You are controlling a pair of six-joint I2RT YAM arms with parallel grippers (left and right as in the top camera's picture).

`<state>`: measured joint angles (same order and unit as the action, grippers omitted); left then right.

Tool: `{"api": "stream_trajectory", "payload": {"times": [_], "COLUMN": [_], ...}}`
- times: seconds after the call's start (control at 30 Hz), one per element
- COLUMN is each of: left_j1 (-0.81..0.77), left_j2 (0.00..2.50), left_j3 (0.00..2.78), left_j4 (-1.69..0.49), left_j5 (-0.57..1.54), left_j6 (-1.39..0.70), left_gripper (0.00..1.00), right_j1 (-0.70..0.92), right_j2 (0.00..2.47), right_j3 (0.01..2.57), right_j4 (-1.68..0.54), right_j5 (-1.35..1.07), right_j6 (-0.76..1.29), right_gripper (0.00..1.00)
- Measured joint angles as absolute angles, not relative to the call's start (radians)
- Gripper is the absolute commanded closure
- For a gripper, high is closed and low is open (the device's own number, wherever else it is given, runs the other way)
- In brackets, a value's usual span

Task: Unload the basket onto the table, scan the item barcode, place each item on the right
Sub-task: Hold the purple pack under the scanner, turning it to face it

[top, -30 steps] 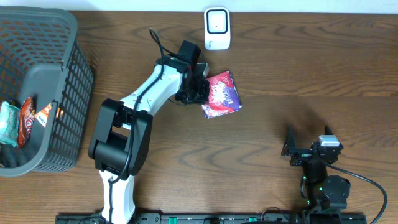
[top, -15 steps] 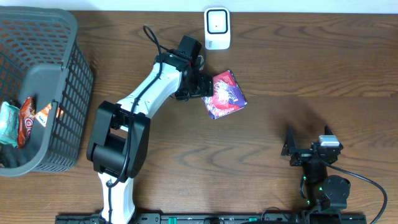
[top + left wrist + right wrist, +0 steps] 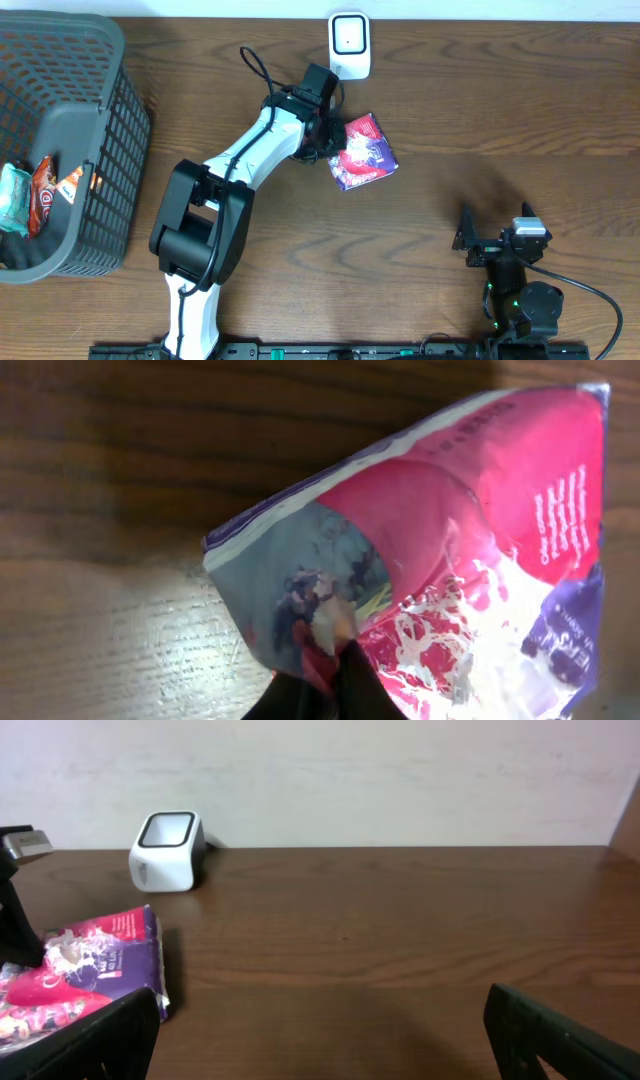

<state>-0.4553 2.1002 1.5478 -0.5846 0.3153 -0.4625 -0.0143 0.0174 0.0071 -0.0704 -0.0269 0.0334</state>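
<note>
A pink and purple snack packet [image 3: 366, 153] lies flat on the wooden table just below the white barcode scanner [image 3: 349, 45]. My left gripper [image 3: 331, 139] reaches it from the left and is shut on the packet's near edge. In the left wrist view the dark fingers [image 3: 350, 682] pinch together on the packet [image 3: 450, 550]. My right gripper [image 3: 495, 216] rests at the front right, far from the packet, open and holding nothing. In the right wrist view its fingers [image 3: 90, 1040] stand wide apart, with the packet [image 3: 95, 970] and the scanner [image 3: 168, 850] to the left.
A grey mesh basket [image 3: 128, 130] stands at the left edge with several snack packets [image 3: 35, 192] inside. A pale wall runs behind the scanner. Bare wood lies between the packet and the right arm.
The left gripper opened, shifted up toward the scanner side of the packet, and shut again on its edge. The packet slid slightly right. The right arm stayed still.
</note>
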Motion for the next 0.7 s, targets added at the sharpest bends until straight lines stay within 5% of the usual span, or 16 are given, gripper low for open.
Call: {"api": "stream_trajectory", "payload": {"times": [0.37,0.5,0.7], "left_j1": [-0.434,-0.412,-0.345], "left_j2": [2.109,2.11,2.11], "left_j3": [1.573,1.627,1.658], "left_j4": [-0.653,-0.651,-0.709], "left_j5": [0.733,0.764,0.78], "left_j6": [0.032,0.05,-0.175], "left_gripper": [0.89,0.24,0.2], "right_j1": [-0.014,-0.014,-0.014], "right_j2": [0.017,0.017,0.017], "right_j3": [0.007,0.007,0.007], "right_j4": [-0.071,-0.071,-0.071], "right_j5": [-0.027,-0.027,-0.027], "right_j6": [0.033,0.033,0.033], "right_gripper": [0.01,0.01,0.01]}}
